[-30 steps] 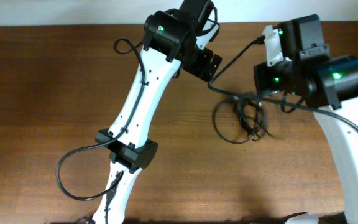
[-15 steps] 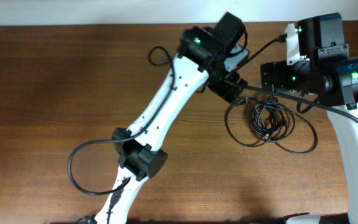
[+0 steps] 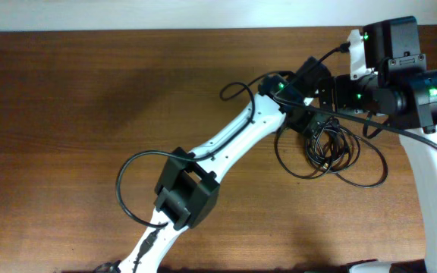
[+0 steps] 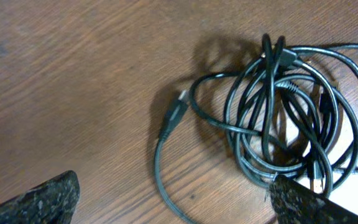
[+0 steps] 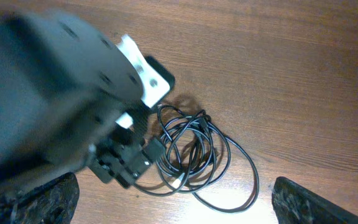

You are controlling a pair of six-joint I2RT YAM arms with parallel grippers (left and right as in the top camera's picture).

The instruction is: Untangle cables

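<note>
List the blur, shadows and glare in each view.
Overhead: sharp, evenly lit. Left wrist: the cables are crisp, throwing a dark shadow up-left on the table, with pale glare on the wood at lower right. Right wrist: the left arm fills the left side as a grey blur, while the cables beyond it are sharp.

- Cables (image 3: pixel 325 152): black throughout, slightly glossy.
- Table (image 3: pixel 74 114): warm brown, streaked with darker wood grain.
- Left arm (image 3: pixel 234 140): white links, black joints, one green light (image 3: pixel 279 86).
- Wall strip (image 3: pixel 127 14), along the frame's top edge: off-white.
</note>
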